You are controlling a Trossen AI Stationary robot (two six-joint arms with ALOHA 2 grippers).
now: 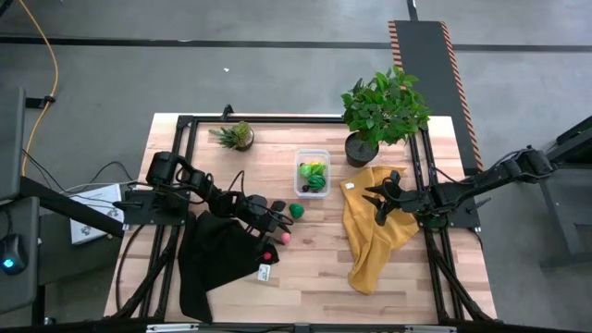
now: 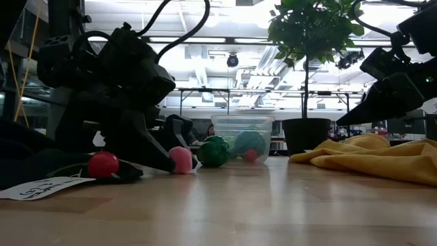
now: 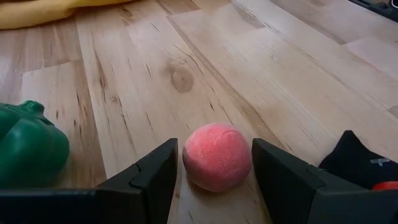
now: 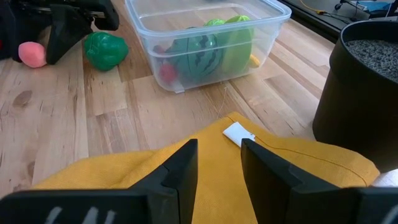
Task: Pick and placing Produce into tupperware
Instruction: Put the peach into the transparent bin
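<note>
Pick step: left gripper (image 3: pixel 214 180) straddles the pink ball (image 3: pixel 217 157), fingers apart, not clamped. Tub (image 1: pixel 313 172) lies at one o'clock. Next: close, lift. Right gripper (image 4: pixel 219 163) waits, parted.

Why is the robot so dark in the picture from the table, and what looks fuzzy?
Low view: bright ceiling lights behind make the left arm a dark shape; the near table edge is blurred. Left wrist view: the pink ball is sharp, the fingers soft.
</note>
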